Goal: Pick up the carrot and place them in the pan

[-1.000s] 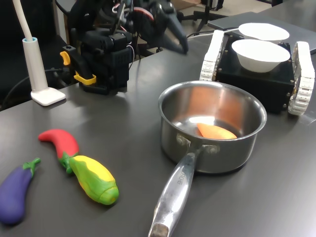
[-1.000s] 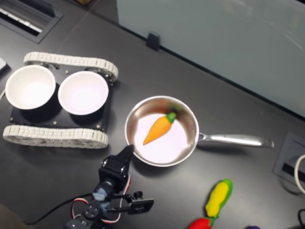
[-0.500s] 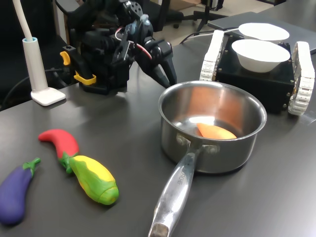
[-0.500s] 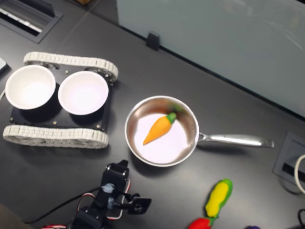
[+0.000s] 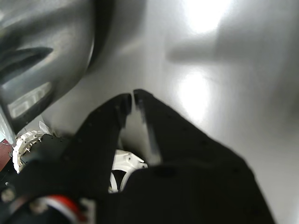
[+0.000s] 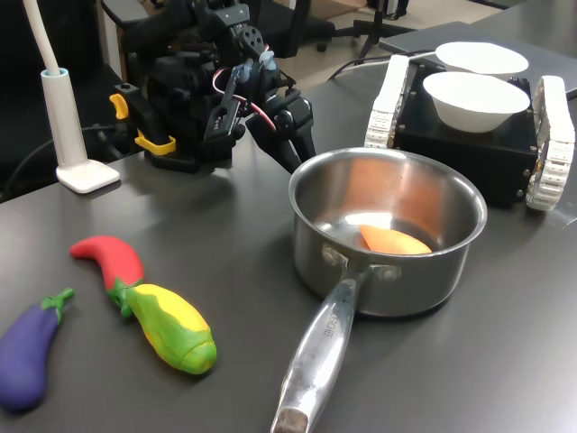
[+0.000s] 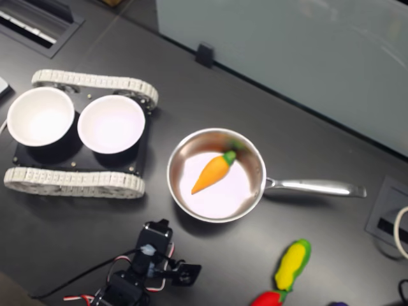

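Note:
The orange carrot (image 6: 394,241) (image 7: 211,173) lies on the bottom of the steel pan (image 6: 397,290) (image 7: 257,160), its green end toward the handle side in the second exterior view. My black gripper (image 6: 301,159) (image 7: 158,227) (image 5: 132,95) hangs low over the table just outside the pan's rim, on the first exterior view's left of it. It is shut and holds nothing. In the wrist view the pan's outer wall (image 5: 42,56) curves close beside the fingertips. The arm is folded back toward its base.
A red chili (image 6: 108,258), a yellow-green corn (image 6: 173,327) (image 7: 292,261) and a purple eggplant (image 6: 27,354) lie at the first exterior view's lower left. Two white bowls (image 6: 473,99) (image 7: 111,123) sit on a black tracked base. A white lamp post (image 6: 65,122) stands beside the arm's base (image 6: 185,104).
The gripper dropped from above the pan's near rim and drew back toward the arm's base, now low beside the pan. The carrot and pan stayed put.

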Controlling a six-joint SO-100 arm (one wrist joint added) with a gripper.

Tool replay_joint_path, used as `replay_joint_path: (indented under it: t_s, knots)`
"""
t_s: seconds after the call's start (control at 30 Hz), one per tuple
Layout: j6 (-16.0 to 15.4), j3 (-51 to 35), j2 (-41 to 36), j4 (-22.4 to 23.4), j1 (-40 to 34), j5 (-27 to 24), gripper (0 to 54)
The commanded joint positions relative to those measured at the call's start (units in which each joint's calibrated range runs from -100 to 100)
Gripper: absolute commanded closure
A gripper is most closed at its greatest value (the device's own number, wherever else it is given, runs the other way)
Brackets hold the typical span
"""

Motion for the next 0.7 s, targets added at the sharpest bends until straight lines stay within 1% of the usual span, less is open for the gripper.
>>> replay_joint_path:
  t_s: [0.0,0.67]
  knots:
    - [-0.7,-1.3,-0.7,-2.8,1.7,-0.7,53.4]
    - [-0.7,-1.3,-0.7,-2.8,-0.2,0.4,53.4]
